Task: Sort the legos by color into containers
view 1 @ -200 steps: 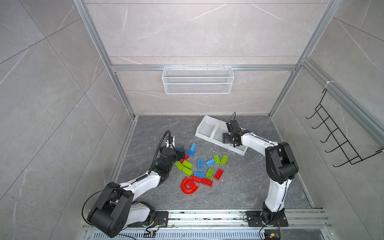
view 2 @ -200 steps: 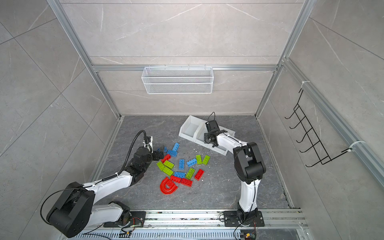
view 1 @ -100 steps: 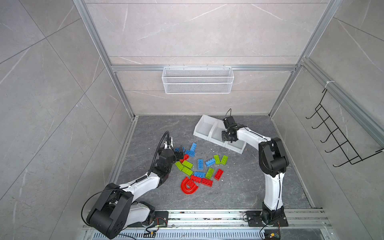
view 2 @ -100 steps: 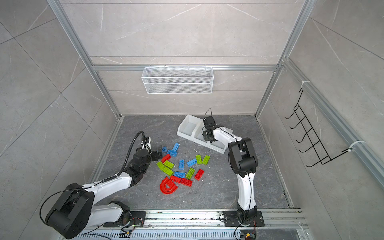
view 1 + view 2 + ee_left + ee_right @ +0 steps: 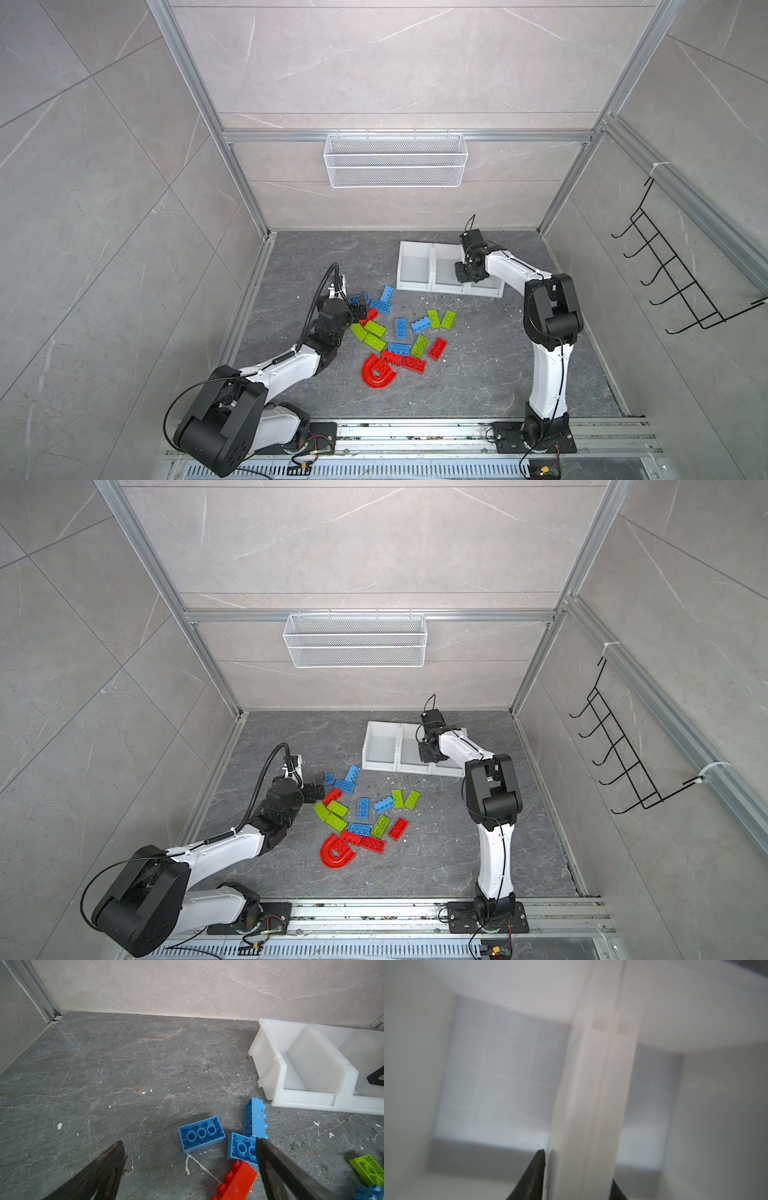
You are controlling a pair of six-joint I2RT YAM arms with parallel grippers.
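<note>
Left pincer (image 5: pixel 188 1141) hanging wide open over blue bricks. Legos (image 5: pixel 400 328) lying scattered on counter (image 5: pixel 478 374), centre frame. Right pincer (image 5: pixel 578 1167) clamping divider wall (image 5: pixel 591 1084) of containers (image 5: pixel 413 286), upper right of pile.

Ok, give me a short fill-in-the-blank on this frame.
The left gripper stands ___ by small blue studded plastic bricks. The right gripper straddles the dividing ___ between two of three joined white plastic bins. The large U-shaped plastic arch piece is ___.
Missing: open; wall; red.
</note>
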